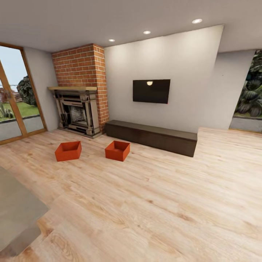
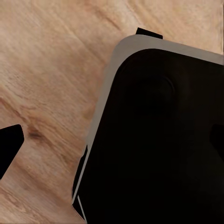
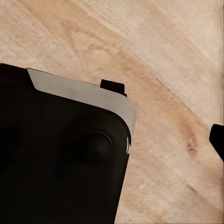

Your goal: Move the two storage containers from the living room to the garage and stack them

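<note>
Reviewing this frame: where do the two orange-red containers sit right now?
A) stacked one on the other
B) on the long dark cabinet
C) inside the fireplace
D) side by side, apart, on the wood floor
D: the left container and the right container rest separately on the wood floor, in front of the fireplace and dark cabinet.

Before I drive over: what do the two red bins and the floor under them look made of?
Both storage containers look like matte orange-red plastic: plain flat walls, uniform colour, no grain. The floor looks like light wood plank, with visible grain and board seams, though it could be laminate.

No readable text, labels, brands, numbers or signs anywhere.
</note>
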{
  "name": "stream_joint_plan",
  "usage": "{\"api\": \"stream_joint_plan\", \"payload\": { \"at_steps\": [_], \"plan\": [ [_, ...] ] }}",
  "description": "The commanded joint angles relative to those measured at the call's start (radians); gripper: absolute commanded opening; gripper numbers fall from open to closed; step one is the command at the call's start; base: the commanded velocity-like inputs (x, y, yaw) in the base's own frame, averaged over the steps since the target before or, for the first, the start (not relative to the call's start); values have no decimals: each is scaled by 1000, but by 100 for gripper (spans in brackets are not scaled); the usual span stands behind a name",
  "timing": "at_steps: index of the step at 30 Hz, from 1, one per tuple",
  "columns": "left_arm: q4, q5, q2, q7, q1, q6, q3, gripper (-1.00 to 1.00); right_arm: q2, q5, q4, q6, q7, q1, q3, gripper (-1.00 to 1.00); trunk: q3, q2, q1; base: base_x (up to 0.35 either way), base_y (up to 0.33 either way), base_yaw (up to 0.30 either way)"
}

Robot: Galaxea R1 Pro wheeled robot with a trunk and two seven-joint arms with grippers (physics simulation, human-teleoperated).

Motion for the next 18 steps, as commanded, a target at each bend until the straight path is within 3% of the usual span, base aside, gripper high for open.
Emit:
{"api": "stream_joint_plan", "payload": {
  "at_steps": [1,13,18],
  "plan": [
    [0,3,0,1,0,-3,3,100,0,-2,3,-6,0,-1,5,100,-1,0,1,315,-101,0],
    [2,3,1,1,0,-3,3,100,2,-7,3,-8,0,-1,3,100,-1,0,1,318,-44,6],
    [2,3,1,1,0,-3,3,100,2,-9,3,-9,0,-1,3,100,-1,0,1,322,-1,199]
  ]
}}
